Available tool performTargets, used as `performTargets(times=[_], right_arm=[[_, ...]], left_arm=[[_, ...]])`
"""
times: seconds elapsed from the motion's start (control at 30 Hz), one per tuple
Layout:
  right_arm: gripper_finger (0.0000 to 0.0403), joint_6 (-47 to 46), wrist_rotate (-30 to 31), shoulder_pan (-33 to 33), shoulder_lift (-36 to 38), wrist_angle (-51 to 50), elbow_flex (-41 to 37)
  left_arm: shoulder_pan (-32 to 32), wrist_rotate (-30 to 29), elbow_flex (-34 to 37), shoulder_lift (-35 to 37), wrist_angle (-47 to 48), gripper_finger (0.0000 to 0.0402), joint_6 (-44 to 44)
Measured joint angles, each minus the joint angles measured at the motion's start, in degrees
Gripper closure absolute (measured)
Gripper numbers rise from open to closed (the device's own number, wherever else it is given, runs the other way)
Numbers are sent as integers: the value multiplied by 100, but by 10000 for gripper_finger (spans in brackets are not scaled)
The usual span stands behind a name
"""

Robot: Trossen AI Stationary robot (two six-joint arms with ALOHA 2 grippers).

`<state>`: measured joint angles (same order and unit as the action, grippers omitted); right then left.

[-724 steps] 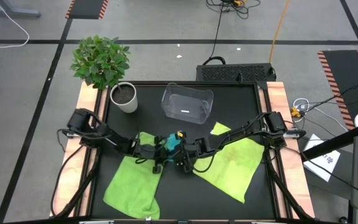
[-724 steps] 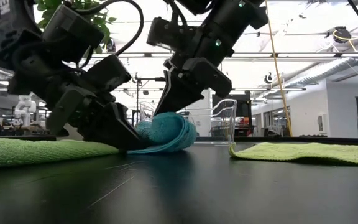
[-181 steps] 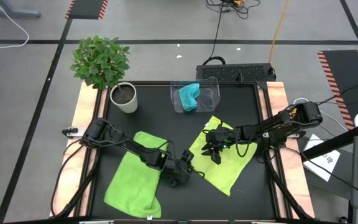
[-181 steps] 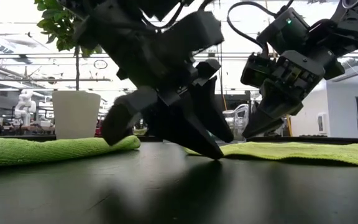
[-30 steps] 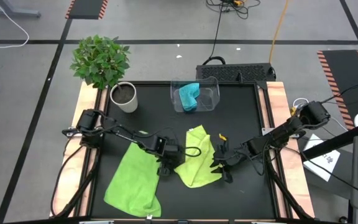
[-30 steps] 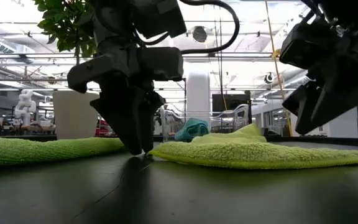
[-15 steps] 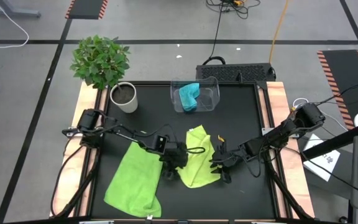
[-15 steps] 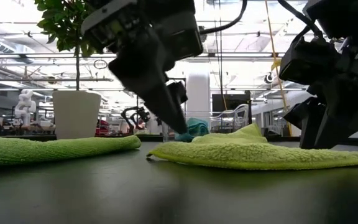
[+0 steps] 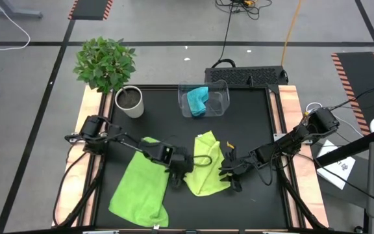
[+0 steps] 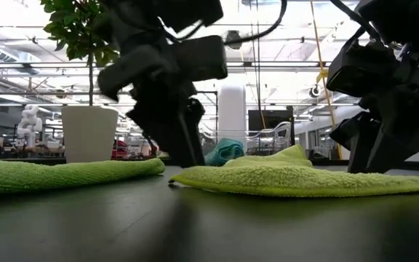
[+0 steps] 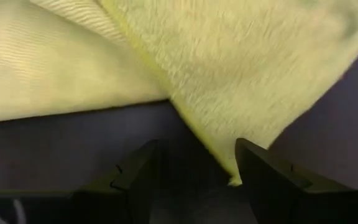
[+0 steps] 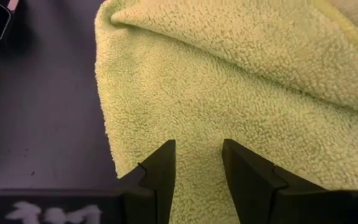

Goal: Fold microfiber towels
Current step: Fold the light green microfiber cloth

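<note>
Down on the black desk (image 9: pixel 252 110) I have both arms low at the folded lime-green towel (image 9: pixel 206 164), which lies near the middle, a little toward my right side. My left end effector (image 9: pixel 180 170) sits at that towel's left edge; from its wrist camera I see its two fingers (image 11: pixel 138 180) spread apart with bare desk and the tip of the towel's corner between them, so it is released and grips nothing. My right end effector (image 9: pixel 228 171) sits at the towel's opposite edge. Its wrist view shows its fingers (image 12: pixel 160 168) parted over the fuzzy cloth, resting on or just above it, and I cannot tell whether any of the fabric is pinched. From desk height the folded towel (image 10: pixel 289 178) makes a low mound with a raised fold along the far side. The other lime-green towel (image 9: pixel 140 188) lies spread flat on the left part of the desk, its near corner reaching the front edge, just beside the left arm. The turquoise towel (image 9: pixel 197 101) sits bunched inside the clear plastic bin (image 9: pixel 221 97) at the back of the desk, with a white pot holding a leafy plant (image 9: pixel 106 65) standing at the back left corner.
</note>
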<state>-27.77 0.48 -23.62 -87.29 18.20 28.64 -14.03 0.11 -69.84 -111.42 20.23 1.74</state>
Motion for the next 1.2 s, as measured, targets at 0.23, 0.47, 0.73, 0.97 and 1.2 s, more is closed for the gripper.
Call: performTargets(times=[0.23, 0.47, 0.73, 0.97, 1.2], right_arm=[[277, 88, 278, 4, 0, 0, 0], [277, 94, 451, 2, 0, 37, 0], [277, 47, 715, 56, 0, 39, 0], [277, -5, 722, 111, 0, 15, -2], [277, -5, 720, 114, 0, 37, -2]], left_arm=[[-718, -1743, 0, 0, 58, 188, -747], [-1194, -2241, 0, 0, 82, 188, -916], [-1552, -2617, 1, -9, -29, 188, -824], [-1647, -3079, 253, -408, -646, 188, -1055], [-1579, -3696, 354, -605, -1138, 188, -1141]])
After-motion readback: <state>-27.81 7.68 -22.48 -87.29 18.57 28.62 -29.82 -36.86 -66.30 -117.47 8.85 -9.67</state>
